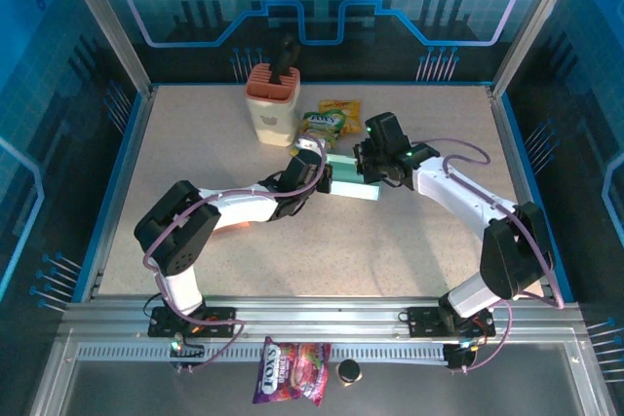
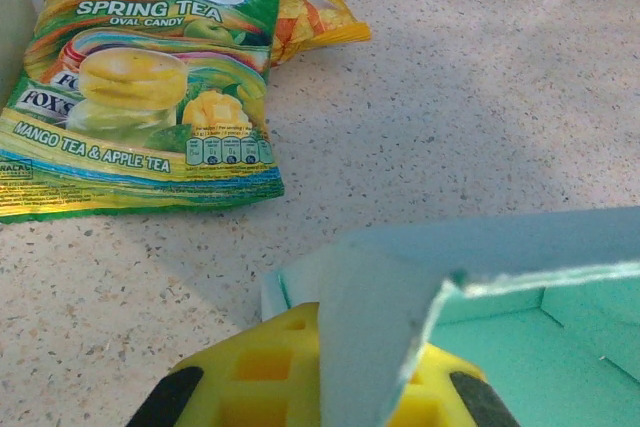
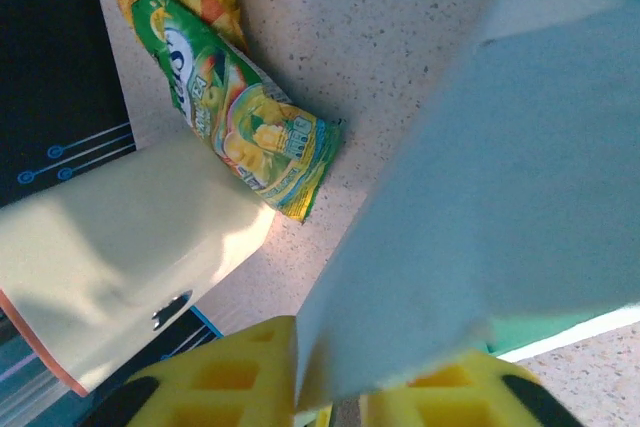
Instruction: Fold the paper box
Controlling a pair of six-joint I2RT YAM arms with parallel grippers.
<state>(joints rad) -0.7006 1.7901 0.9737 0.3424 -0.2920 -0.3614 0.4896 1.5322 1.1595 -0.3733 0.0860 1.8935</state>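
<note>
The light teal paper box lies mid-table between my two grippers. My left gripper is at its left end, shut on a raised flap that stands between the yellow fingers; the box's green inside shows to the right. At the box's right end my right gripper is closing on another pale panel, which runs down between its yellow fingers.
A green candy bag and a yellow bag lie just behind the box. A cream and orange holder stands further back left. A purple candy bag and a small dark object rest off the table's near rail.
</note>
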